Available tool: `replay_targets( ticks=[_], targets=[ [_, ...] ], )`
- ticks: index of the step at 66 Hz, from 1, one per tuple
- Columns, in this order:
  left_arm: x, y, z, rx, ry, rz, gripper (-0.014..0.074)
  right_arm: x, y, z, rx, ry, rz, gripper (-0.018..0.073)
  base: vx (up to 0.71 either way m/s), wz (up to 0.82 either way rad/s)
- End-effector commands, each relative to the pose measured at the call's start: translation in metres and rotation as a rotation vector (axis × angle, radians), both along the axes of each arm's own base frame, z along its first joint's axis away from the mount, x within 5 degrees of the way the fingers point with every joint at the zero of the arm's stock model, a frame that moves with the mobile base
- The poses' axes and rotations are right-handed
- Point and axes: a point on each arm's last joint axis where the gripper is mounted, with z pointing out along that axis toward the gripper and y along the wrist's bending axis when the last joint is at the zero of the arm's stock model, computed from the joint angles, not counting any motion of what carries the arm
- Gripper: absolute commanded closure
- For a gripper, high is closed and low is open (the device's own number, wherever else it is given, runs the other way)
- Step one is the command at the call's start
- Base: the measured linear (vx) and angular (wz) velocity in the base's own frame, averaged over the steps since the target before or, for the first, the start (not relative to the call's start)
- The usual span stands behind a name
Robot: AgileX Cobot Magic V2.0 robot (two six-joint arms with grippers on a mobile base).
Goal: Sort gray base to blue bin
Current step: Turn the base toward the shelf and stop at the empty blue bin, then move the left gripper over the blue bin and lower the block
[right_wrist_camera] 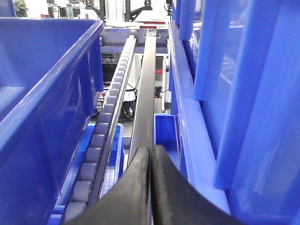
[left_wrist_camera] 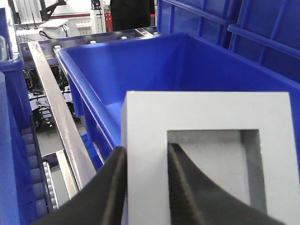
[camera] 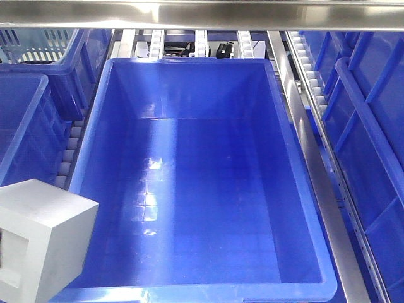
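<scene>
The gray base [camera: 38,237] hangs at the lower left of the front view, over the near left corner of the blue bin [camera: 297,189]. In the left wrist view the gray base [left_wrist_camera: 206,112] fills the foreground, its square recess facing the camera. My left gripper [left_wrist_camera: 146,159] is shut on its frame wall, one finger outside and one inside the recess. The blue bin [left_wrist_camera: 154,65] lies just beyond it and holds nothing. My right gripper [right_wrist_camera: 151,154] is shut with nothing in it, in front of the steel rail between the bin and the totes on the right.
Roller tracks [right_wrist_camera: 101,140] and steel rails [camera: 322,189] run along both sides of the bin. More blue totes [camera: 372,126] stand to the right and left [camera: 25,126]. A pale-blue lattice basket [camera: 35,45] sits at the back left. A steel bar [camera: 202,14] crosses overhead.
</scene>
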Motion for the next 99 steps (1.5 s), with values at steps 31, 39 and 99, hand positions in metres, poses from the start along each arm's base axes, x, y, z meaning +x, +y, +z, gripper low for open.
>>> replay_targets(
  ticks=[31, 39, 99],
  targets=[
    [-0.001, -0.002, 0.02, -0.068, -0.114, -0.019, 0.0602, 0.0, 0.0, 0.002, -0.011, -0.07, 0.001, 0.0568, 0.0, 0.0],
    [-0.001, -0.002, 0.02, -0.068, -0.114, -0.019, 0.0602, 0.0, 0.0, 0.002, -0.011, -0.07, 0.001, 0.0568, 0.0, 0.0],
    [-0.001, -0.001, 0.025, -0.082, -0.123, -0.019, 0.06, 0.0, 0.0, 0.002, -0.011, -0.07, 0.001, 0.0568, 0.0, 0.0]
  ],
)
